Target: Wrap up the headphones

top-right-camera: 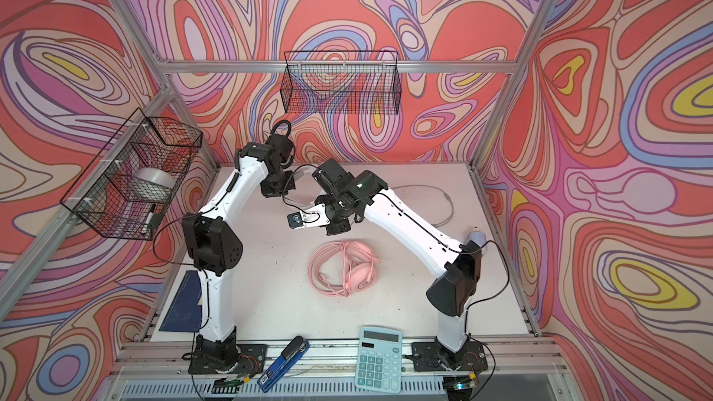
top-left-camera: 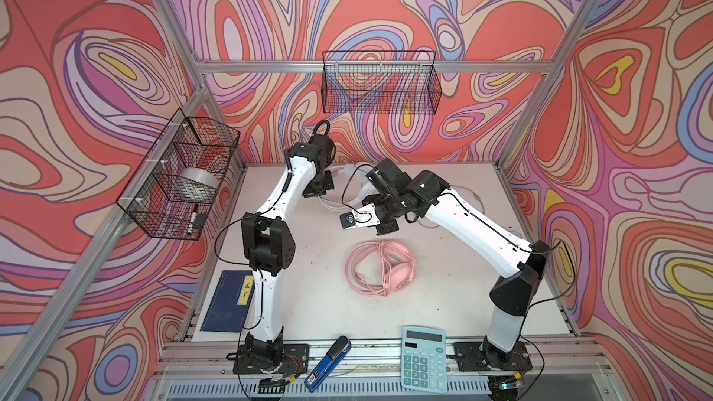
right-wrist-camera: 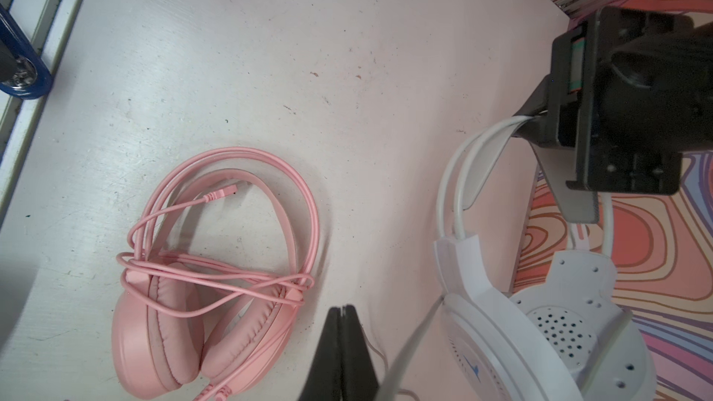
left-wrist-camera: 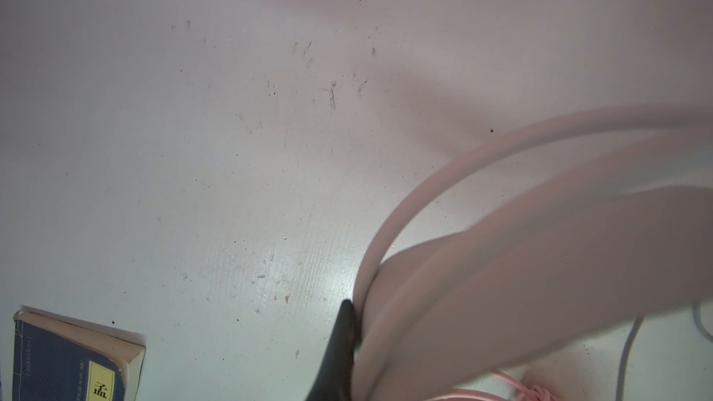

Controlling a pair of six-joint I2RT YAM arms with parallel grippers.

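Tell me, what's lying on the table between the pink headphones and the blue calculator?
Nothing. In both top views, only bare white tabletop shows between the pink headphones and the calculator at the front edge.

Bright, even light; white headphones [left-wrist-camera: 540, 264] blurred in the left wrist view.

Two headsets [right-wrist-camera: 154, 325] [right-wrist-camera: 501, 322], two baskets [top-left-camera: 380, 86] [top-left-camera: 154, 217], one book [top-left-camera: 225, 302], stapler [top-left-camera: 328, 362], calculator [top-left-camera: 422, 360], probably tape roll [top-left-camera: 196, 183].

on the pink headset [right-wrist-camera: 166, 322] i read the cushions as soft matt leatherette, the pink cord [right-wrist-camera: 220, 195] as smooth rubber. the white headset [right-wrist-camera: 486, 302] looks hard, glossy plastic. the table [right-wrist-camera: 347, 52] is scuffed and matt.
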